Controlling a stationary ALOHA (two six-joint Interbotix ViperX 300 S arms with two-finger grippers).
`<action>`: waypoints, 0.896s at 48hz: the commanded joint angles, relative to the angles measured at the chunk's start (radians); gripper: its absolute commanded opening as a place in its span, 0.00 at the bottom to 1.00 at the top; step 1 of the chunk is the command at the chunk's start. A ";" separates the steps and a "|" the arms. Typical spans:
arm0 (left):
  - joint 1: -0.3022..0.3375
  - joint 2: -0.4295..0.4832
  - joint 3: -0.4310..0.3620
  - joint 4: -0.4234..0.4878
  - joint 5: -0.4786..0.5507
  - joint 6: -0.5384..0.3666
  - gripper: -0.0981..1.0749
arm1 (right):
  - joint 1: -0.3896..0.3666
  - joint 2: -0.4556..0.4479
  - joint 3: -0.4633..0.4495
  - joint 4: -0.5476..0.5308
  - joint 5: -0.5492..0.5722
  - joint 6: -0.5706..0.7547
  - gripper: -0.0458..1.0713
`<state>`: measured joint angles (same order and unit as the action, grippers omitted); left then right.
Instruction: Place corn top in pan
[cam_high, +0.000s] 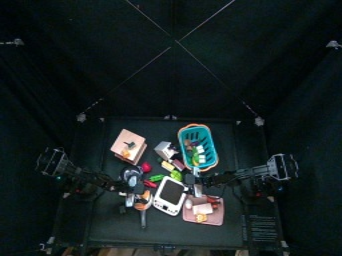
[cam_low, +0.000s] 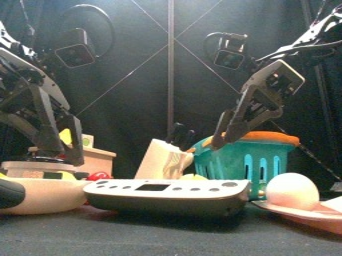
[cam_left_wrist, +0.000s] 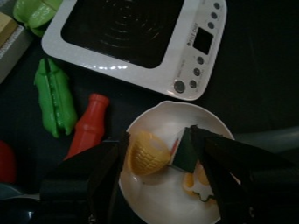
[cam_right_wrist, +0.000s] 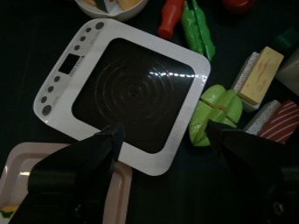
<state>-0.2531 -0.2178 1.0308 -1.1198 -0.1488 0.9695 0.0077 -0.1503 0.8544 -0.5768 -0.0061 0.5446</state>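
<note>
The corn top (cam_left_wrist: 147, 150), a yellow domed piece, lies inside the cream pan (cam_left_wrist: 176, 112) beside a dark green piece and a small white-and-yellow bit. My left gripper (cam_left_wrist: 163, 179) hangs just above the pan, jaws open on either side of the corn and not touching it. In the front view the pan (cam_low: 40, 196) sits at the table's left front with the left gripper (cam_low: 54, 150) over it. My right gripper (cam_right_wrist: 170, 162) is open with nothing in it, above the white cooker (cam_right_wrist: 128, 87).
A green pea pod (cam_left_wrist: 52, 96) and a red bottle (cam_left_wrist: 87, 127) lie beside the pan. The cooker (cam_low: 167, 195) is at front centre, a teal basket (cam_low: 254, 165) behind it, and an egg (cam_low: 291, 190) on a pink plate at the right.
</note>
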 joint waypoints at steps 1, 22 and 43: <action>0.003 -0.023 -0.021 0.003 -0.011 -0.002 0.87 | 0.000 -0.018 -0.020 0.000 -0.003 0.000 0.96; -0.003 -0.029 -0.029 0.006 -0.015 -0.002 0.87 | 0.003 -0.017 -0.026 0.000 0.002 0.008 0.97; -0.006 -0.061 -0.067 0.067 -0.094 0.000 0.87 | 0.084 -0.051 -0.117 0.072 0.204 0.018 0.96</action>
<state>-0.2592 -0.2546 0.9894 -1.0630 -0.2132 0.9695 0.0690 -0.1534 0.7885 -0.5338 0.1365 0.5553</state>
